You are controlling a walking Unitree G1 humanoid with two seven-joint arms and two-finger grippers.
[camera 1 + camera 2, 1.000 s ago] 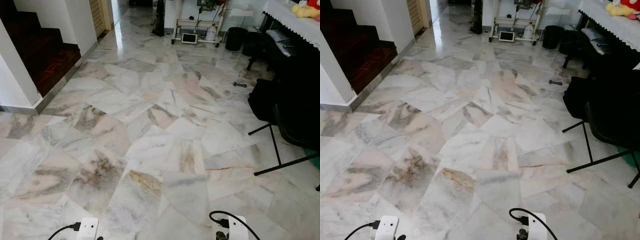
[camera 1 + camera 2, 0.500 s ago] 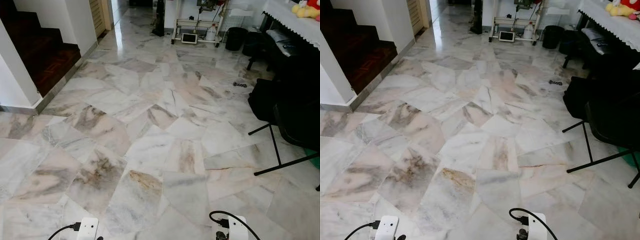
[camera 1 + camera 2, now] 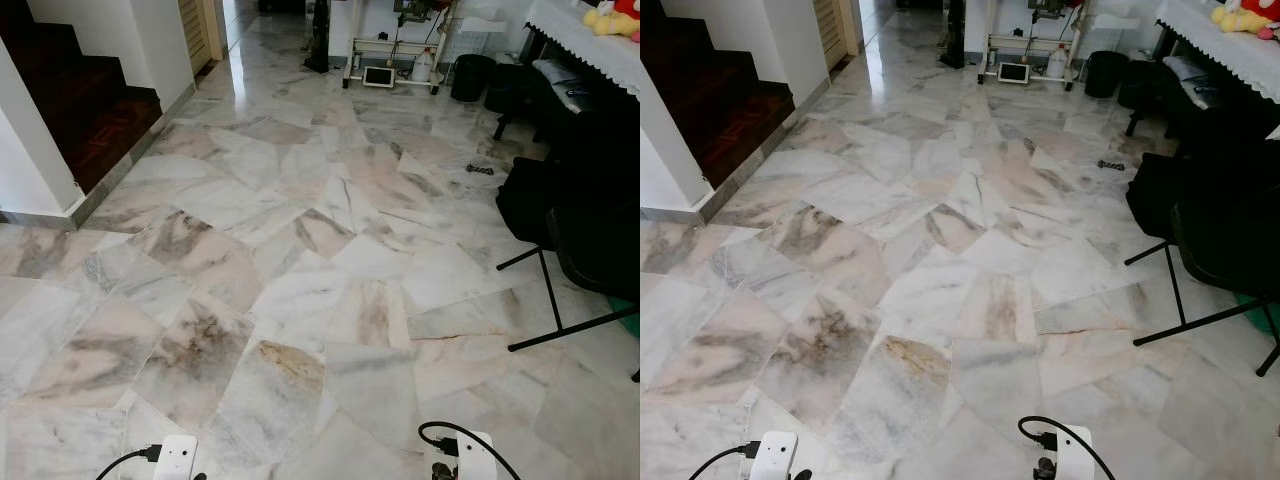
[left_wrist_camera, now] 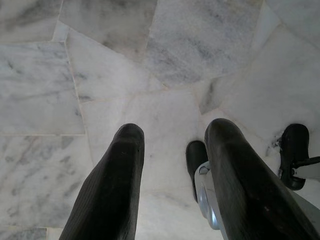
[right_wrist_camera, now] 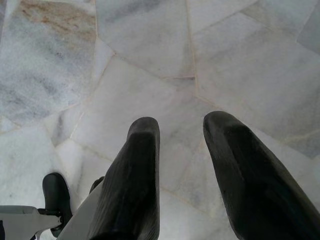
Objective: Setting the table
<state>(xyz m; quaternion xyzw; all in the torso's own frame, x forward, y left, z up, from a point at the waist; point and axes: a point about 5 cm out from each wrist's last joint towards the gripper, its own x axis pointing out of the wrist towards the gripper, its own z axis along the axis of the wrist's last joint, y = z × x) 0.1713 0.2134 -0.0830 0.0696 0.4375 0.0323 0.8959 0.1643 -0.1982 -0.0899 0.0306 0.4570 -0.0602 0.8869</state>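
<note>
Both arms hang low. Left gripper [image 4: 172, 132] points down at the marble floor [image 3: 300, 260], and its two black fingers [image 4: 117, 180] stand apart with nothing between them. Right gripper [image 5: 182, 125] points down at the floor too, with its fingers [image 5: 137, 175] also apart and holding nothing. From the head, the two white wrists show at the near edge, the left one [image 3: 175, 458] and the right one [image 3: 462, 458], each with a black cable.

On the far left, dark wooden stairs [image 3: 85, 100] go up beside a white wall [image 3: 25, 160]. A pale wooden door [image 3: 195, 30] stands past the stairs. In the middle, the shiny floor of big white, grey and pink pieces spreads wide. At the far end stands a white rack [image 3: 395, 55] with a small screen [image 3: 378, 76] leaning at its foot. Next to it sits a black bin [image 3: 470, 75]. On the right, a black chair [image 3: 590, 240] stands on thin black legs. Behind it, a table with a white lace cloth [image 3: 585, 40] runs along the right side, well apart from both grippers. A yellow soft toy [image 3: 610, 20] lies on that cloth.
</note>
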